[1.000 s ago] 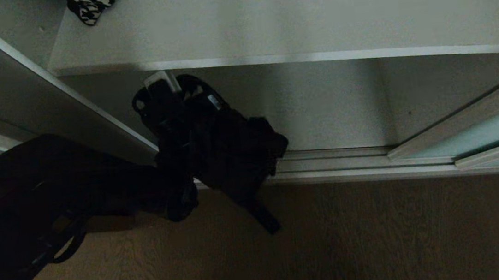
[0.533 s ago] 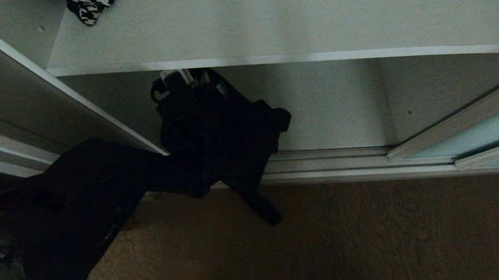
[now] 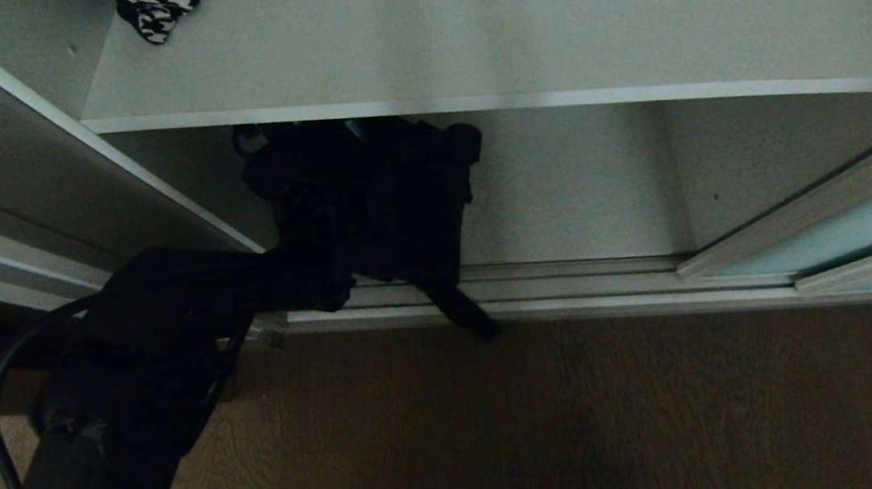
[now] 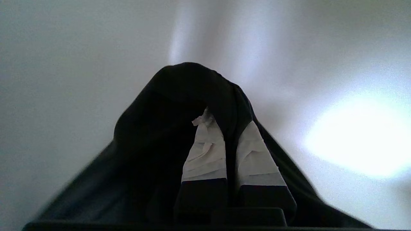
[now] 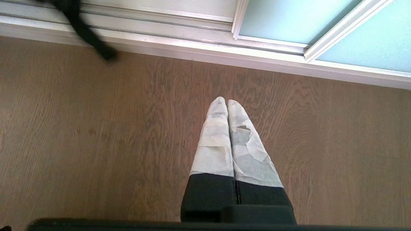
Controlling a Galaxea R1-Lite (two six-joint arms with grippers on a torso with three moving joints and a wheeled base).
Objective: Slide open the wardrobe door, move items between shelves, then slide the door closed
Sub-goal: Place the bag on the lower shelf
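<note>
My left gripper is shut on the black fabric bag, with a fold of cloth pinched between its taped fingers. In the head view my left arm reaches in from the lower left. It holds the bag in the lower compartment, right under the front edge of the grey shelf. The bag's strap hangs down over the door track. The houndstooth piece lies at the far left of that shelf. The teal sliding door stands slid to the right. My right gripper is shut and empty above the floor.
The silver door track runs along the wardrobe's foot, with wooden floor in front of it. The wardrobe's left side panel stands close beside my left arm. The bag's strap end shows in the right wrist view, near the track.
My left arm has lifted the bag up and further into the wardrobe, so the gripper's tip is now under the shelf edge. The strap end rose from the floor to the track.
</note>
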